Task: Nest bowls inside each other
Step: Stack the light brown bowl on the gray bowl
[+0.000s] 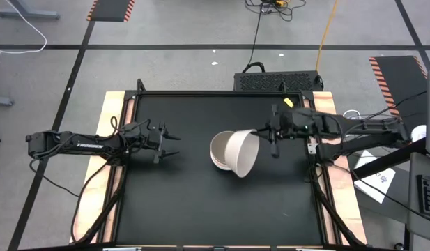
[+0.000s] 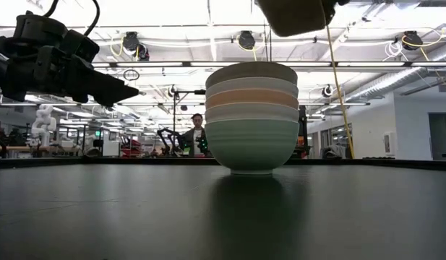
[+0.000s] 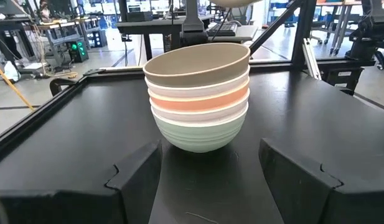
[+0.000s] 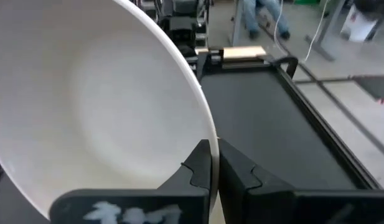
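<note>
Worktop [image 1: 201, 202]: black mat lying inside a wooden frame, with a workshop hall and a person [image 2: 197, 133] showing far behind it in the low view.
Stack [image 3: 198, 93]: five bowls sitting nested near the mat's centre; mint green at the bottom, then white, salmon pink, white, and olive-grey on top.
Cream bowl [image 1: 242, 153]: hanging tilted in the air, overlapping the stack's 3 o'clock side in the high view; clear above the stack in the low view.
Right hand [image 4: 213, 171]: reaching in from 3 o'clock, its fingers pinching the cream bowl's rim between them.
Left hand [image 1: 169, 145]: hovering above the mat at 9 o'clock of the stack, well apart from it, fingers standing wide and gripping nothing.
</note>
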Robot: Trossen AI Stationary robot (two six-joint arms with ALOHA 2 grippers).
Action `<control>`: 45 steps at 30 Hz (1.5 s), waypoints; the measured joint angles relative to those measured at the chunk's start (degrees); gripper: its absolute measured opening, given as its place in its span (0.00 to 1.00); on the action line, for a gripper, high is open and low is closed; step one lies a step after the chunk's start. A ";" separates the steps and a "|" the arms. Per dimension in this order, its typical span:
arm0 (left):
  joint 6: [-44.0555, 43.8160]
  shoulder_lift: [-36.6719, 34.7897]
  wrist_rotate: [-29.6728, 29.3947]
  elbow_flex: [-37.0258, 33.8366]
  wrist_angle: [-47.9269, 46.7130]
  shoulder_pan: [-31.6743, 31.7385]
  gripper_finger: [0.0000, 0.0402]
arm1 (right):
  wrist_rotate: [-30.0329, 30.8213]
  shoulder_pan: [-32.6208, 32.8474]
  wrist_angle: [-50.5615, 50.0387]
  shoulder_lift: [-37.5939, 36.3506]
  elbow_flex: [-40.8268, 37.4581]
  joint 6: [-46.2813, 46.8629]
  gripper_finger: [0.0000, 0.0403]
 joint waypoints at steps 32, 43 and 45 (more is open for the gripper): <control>1.50 0.00 -0.02 0.00 -4.85 0.00 0.67 | -27.06 -23.92 -24.83 22.83 23.27 -1.93 0.01; 1.34 0.00 -0.04 0.00 -4.87 0.00 0.67 | -24.96 -23.94 -44.24 37.52 43.07 -6.22 0.00; 1.34 0.00 -0.04 0.00 -5.02 0.00 0.67 | -24.96 -23.94 -47.34 39.66 46.56 -6.55 0.00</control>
